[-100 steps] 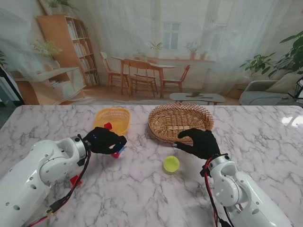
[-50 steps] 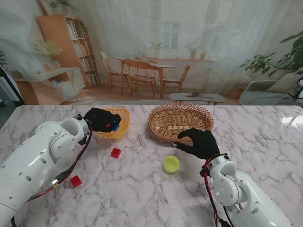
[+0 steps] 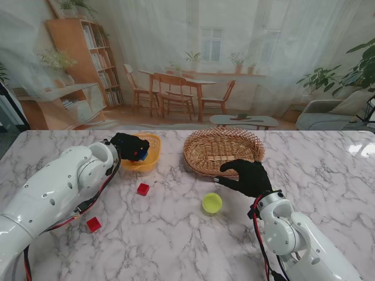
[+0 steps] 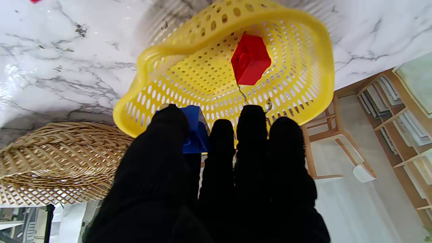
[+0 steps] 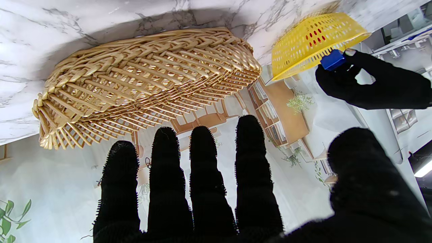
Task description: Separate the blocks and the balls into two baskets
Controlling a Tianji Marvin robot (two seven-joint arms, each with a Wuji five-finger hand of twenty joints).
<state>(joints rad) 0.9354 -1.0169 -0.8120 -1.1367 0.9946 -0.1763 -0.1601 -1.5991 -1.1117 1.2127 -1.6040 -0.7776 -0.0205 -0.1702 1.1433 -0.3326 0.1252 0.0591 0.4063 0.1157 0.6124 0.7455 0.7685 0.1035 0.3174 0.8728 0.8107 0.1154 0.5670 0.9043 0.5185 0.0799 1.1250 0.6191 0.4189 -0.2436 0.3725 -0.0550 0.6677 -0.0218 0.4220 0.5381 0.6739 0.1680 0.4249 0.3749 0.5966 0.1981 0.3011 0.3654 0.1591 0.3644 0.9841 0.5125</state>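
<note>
My left hand (image 3: 130, 146) is shut on a blue block (image 3: 142, 156) and hovers over the yellow plastic basket (image 3: 150, 163). The left wrist view shows the blue block (image 4: 193, 132) pinched between thumb and fingers (image 4: 251, 135), with a red block (image 4: 250, 63) lying inside the yellow basket (image 4: 303, 101). Two red blocks lie on the table, one (image 3: 143, 188) near the basket and one (image 3: 93, 223) nearer to me. A yellow-green ball (image 3: 211, 203) rests in the middle. My right hand (image 3: 249, 176) is open, fingers spread, by the near rim of the wicker basket (image 3: 202, 153).
The wicker basket (image 5: 101, 87) holds nothing that I can see. The yellow basket (image 5: 303, 37) and my left hand's blue block (image 5: 332, 59) also show in the right wrist view. The marble table (image 3: 328, 175) stretches right of the wicker basket.
My left hand has carried the blue block from near the red block farther away, over the yellow basket. The right hand has not moved.
</note>
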